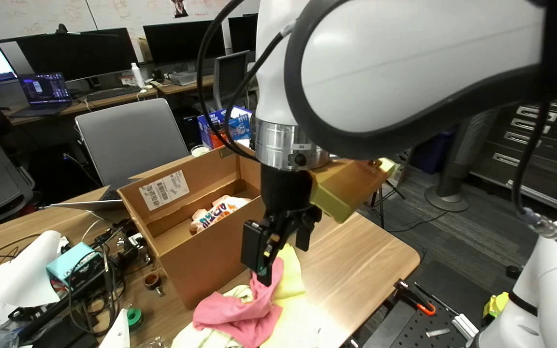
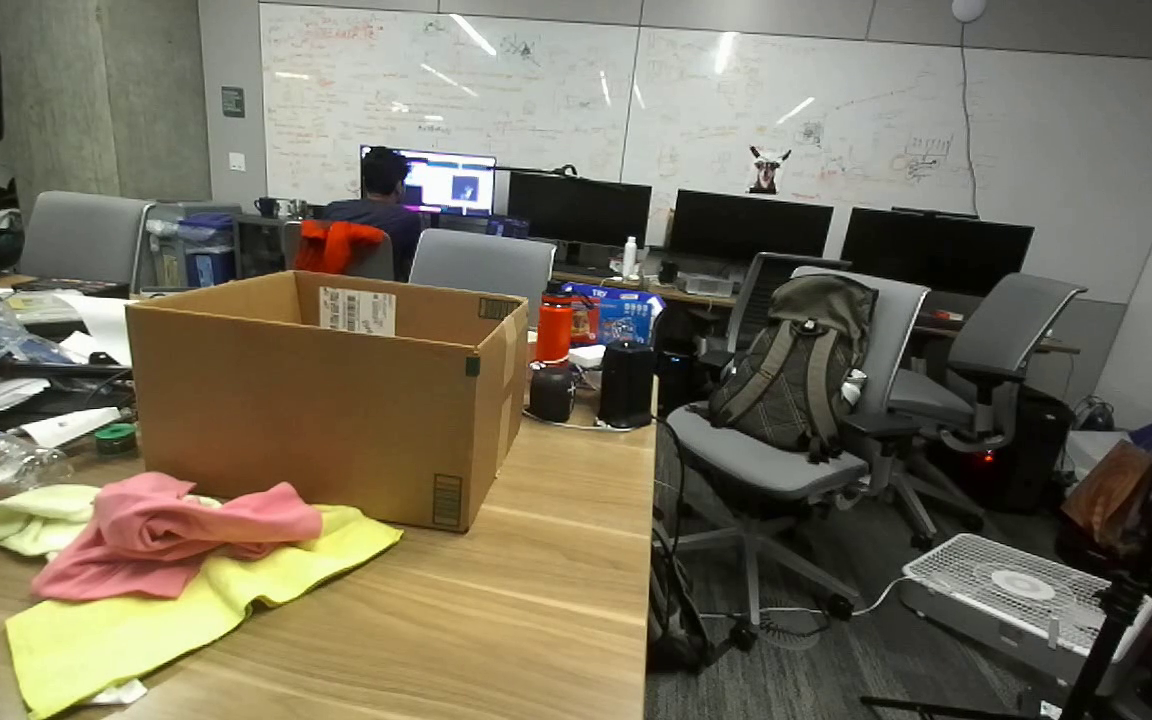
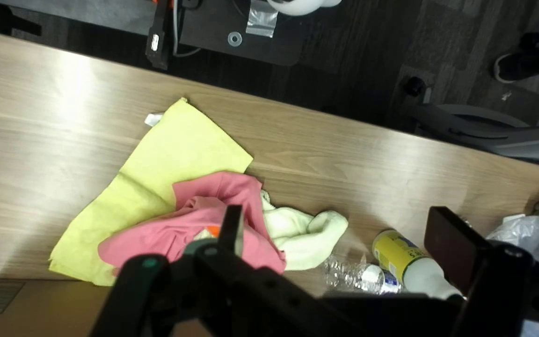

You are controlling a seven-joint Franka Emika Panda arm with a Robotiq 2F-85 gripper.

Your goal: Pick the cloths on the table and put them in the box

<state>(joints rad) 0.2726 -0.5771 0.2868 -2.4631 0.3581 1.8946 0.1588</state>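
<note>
A pink cloth (image 1: 237, 314) lies crumpled on top of a yellow cloth (image 1: 290, 278) and a pale green cloth (image 2: 31, 515). In the wrist view the pink cloth (image 3: 222, 187) lies between the yellow cloth (image 3: 176, 145) and the pale green cloth (image 3: 307, 238). The cardboard box (image 1: 206, 270) stands open beside them; it also shows in an exterior view (image 2: 306, 400). A pale bundle with coloured lettering (image 1: 220, 210) lies inside the box. My gripper (image 1: 282, 256) is open and empty above the cloths; its fingers stand wide apart in the wrist view (image 3: 339, 229).
A yellow-labelled bottle (image 3: 400, 257) and a clear plastic bottle (image 3: 358, 276) lie near the pale green cloth. Cables, papers and a green tape roll (image 1: 134, 317) are beside the box. A red bottle (image 2: 554, 325) and black devices (image 2: 626, 385) stand behind it.
</note>
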